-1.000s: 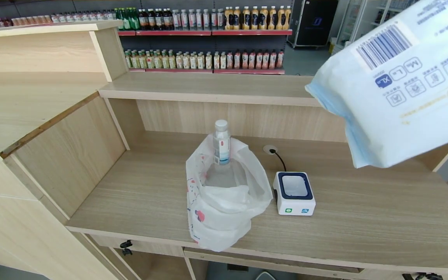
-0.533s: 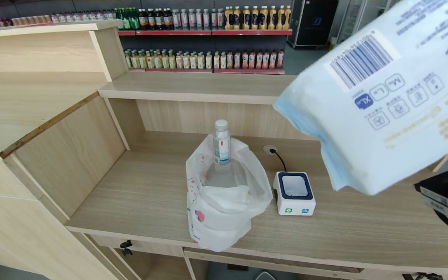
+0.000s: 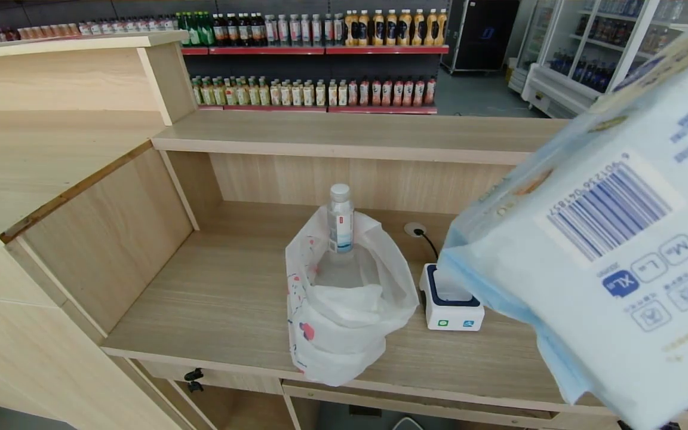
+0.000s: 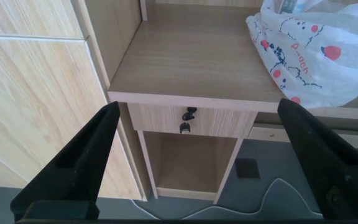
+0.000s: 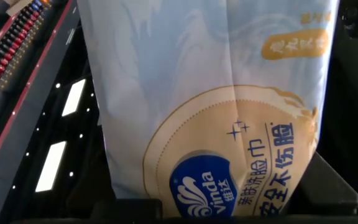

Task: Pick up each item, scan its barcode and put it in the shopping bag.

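Head view has the pack (image 3: 607,269) hanging in the air over the right side of the scanner (image 3: 448,304), with one corner covering part of the scanner's window. Right jaws are clamped on the pack's end; the right wrist view has it wedged between them. The barcode (image 3: 610,209) faces up at the camera though, not down at the scanner, so my guess is it needs flipping before it'll read. Print-wise there's digits along the barcode, a row of little boxed marks with one filled blue, and a round blue logo (image 5: 204,186) on the other face. The bag (image 3: 344,316) sits just left of the scanner on the counter (image 3: 230,298), mouth open with a bottle (image 3: 340,221) standing in it, handy for the drop. Left jaws hang spread apart, holding nothing, past the bag from the scanner and low by the counter's front edge.
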Available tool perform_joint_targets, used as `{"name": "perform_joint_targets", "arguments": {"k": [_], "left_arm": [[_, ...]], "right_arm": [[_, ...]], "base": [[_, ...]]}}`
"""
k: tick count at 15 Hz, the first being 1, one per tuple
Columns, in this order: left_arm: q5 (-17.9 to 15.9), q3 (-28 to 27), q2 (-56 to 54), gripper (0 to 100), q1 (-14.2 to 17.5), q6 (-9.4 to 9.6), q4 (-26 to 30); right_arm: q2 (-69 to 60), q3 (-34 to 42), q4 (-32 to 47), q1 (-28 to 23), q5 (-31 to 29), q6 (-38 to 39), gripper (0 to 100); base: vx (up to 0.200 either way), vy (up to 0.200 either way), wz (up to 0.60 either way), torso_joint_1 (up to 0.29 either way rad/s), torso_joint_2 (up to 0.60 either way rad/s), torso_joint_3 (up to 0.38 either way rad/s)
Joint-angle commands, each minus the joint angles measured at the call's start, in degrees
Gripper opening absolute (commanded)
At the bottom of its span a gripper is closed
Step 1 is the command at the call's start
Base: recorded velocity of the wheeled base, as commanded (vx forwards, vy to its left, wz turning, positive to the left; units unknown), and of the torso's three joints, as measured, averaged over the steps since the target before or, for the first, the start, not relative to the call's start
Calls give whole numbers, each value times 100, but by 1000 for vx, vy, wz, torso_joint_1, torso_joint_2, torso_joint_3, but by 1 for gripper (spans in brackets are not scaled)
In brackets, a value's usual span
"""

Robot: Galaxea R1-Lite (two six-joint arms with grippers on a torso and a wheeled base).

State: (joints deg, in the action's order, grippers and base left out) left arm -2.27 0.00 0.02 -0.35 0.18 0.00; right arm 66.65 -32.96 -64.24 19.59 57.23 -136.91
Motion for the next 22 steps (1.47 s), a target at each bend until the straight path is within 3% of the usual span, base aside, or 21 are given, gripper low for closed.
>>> {"name": "perform_joint_targets", "arguments": {"k": [1, 4, 19, 20, 22], "left_arm": [[-2, 0, 6, 100, 0, -1, 0], [-2, 0, 6, 100, 0, -1, 0], [-2, 0, 6, 100, 0, -1, 0], [-2, 0, 6, 100, 0, -1, 0], [-2, 0, 6, 100, 0, -1, 0]], "right_arm": [[-530, 71, 650, 98, 112, -266, 0], [-714, 71, 1221, 150, 112, -547, 0], [-758, -26, 1230, 19, 77, -477, 0], [-758, -70, 1239, 10, 60, -424, 0], [-811, -421, 1819, -447, -626, 824, 0]], "base": [[0, 0, 0, 0, 0, 0], [0, 0, 0, 0, 0, 0], [0, 0, 0, 0, 0, 0], [0, 0, 0, 0, 0, 0], [0, 0, 0, 0, 0, 0]]}}
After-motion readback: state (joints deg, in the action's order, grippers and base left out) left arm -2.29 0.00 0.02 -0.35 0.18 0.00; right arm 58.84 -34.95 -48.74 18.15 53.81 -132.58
